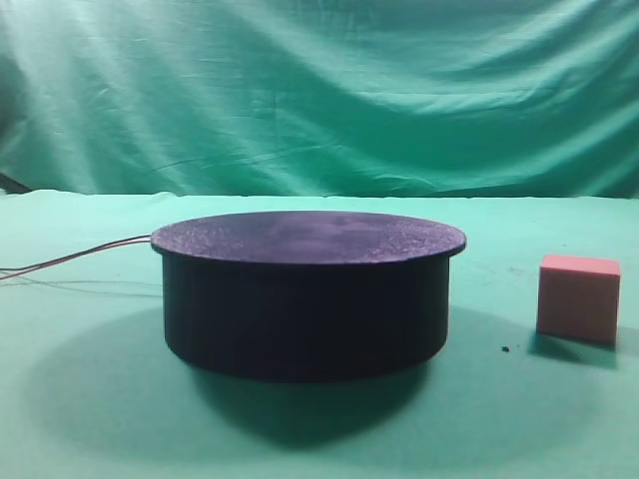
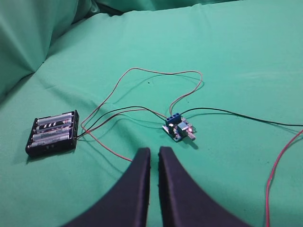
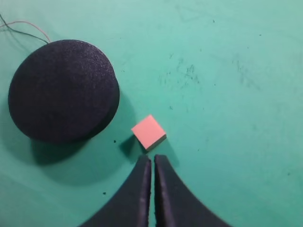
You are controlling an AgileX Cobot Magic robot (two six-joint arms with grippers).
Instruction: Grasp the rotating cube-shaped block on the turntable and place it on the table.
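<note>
No legible text, labels, brands or numbers in any view, battery holder [image 2: 52, 134] cells show markings too blurred to read, circuit board [image 2: 178, 128] print unreadable

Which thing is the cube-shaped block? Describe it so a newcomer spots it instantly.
Find the turntable, the big black drum in the middle of the green table. To its right, resting on the cloth and apart from the drum, sits the cube-shaped block. It is the only small, pinkish, square-edged thing there.
</note>
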